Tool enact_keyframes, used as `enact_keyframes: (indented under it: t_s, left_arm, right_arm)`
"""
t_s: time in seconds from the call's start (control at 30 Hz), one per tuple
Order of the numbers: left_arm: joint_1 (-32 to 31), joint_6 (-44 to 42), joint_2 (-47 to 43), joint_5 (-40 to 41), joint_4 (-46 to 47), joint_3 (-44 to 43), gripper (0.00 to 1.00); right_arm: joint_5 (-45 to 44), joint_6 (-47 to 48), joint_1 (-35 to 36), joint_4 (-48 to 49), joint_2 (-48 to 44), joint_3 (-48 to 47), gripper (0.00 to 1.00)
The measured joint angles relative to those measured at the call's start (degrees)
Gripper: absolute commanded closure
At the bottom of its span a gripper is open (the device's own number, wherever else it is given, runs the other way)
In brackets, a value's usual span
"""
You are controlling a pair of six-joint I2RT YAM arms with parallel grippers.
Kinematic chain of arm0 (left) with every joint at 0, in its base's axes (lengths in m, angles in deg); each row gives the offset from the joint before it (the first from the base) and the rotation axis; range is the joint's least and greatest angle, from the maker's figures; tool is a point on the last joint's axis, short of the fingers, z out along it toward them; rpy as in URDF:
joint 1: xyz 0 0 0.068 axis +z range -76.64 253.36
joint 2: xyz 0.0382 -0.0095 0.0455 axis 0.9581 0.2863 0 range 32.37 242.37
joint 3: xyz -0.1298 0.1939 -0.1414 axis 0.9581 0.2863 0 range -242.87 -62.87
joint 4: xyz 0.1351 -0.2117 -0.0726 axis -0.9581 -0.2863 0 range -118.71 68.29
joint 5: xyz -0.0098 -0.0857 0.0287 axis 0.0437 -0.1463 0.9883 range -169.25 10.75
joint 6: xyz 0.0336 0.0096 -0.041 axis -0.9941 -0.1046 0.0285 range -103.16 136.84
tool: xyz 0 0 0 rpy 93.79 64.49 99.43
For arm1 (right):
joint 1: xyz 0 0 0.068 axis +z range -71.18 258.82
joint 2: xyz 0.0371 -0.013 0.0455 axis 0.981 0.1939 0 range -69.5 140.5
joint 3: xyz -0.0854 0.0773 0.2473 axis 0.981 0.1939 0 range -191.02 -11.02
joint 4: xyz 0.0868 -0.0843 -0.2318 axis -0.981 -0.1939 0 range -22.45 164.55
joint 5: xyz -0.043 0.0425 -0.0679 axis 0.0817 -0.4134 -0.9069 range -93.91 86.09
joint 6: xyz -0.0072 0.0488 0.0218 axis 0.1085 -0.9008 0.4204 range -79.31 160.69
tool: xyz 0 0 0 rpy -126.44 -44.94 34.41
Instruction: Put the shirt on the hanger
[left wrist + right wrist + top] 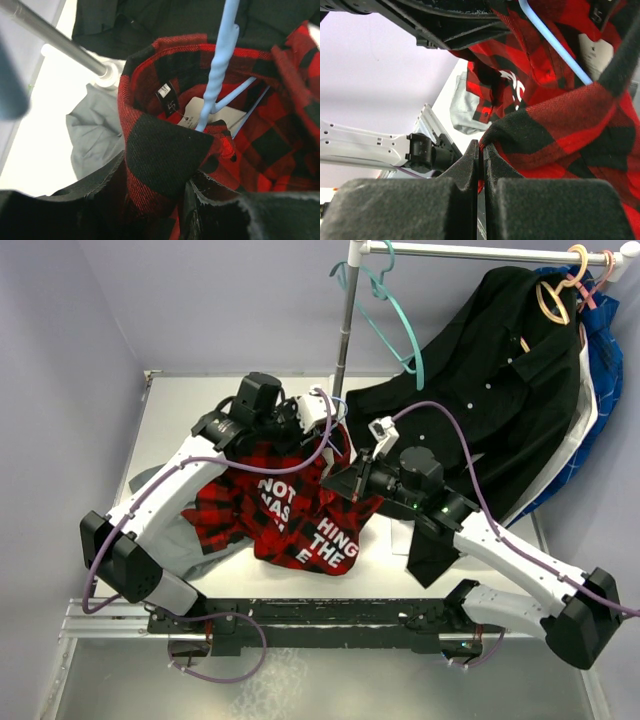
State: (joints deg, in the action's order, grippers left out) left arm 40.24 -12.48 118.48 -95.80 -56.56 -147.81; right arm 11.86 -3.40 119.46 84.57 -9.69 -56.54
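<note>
The red-and-black plaid shirt (290, 505) with white letters hangs bunched between my two grippers above the table. My left gripper (303, 435) is shut on the shirt's collar (160, 150), next to the neck label. The pale blue hanger (220, 65) has its neck rising out of the collar opening, and its arms run down inside the shirt. My right gripper (347, 480) is shut on a folded edge of the shirt (545, 135), with cloth pinched between its pads. A hanger arm (555, 45) crosses the shirt's inside above it.
A metal rack pole (347, 330) stands behind the shirt, with a teal hanger (392, 320) on the rail. A black shirt (490, 380) on a tan hanger (553, 295) and a blue garment (605, 370) hang at the right. A grey shirt (190, 540) lies on the table at the left.
</note>
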Motion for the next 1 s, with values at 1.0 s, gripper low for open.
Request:
enact_keyframes:
  t_s: [1.0]
  left_arm:
    - [12.9, 11.7, -1.2, -33.7, 4.5, -5.3, 1.00]
  right_arm:
    - [-2.8, 0.9, 1.2, -0.9, 4.0, -13.8, 1.00]
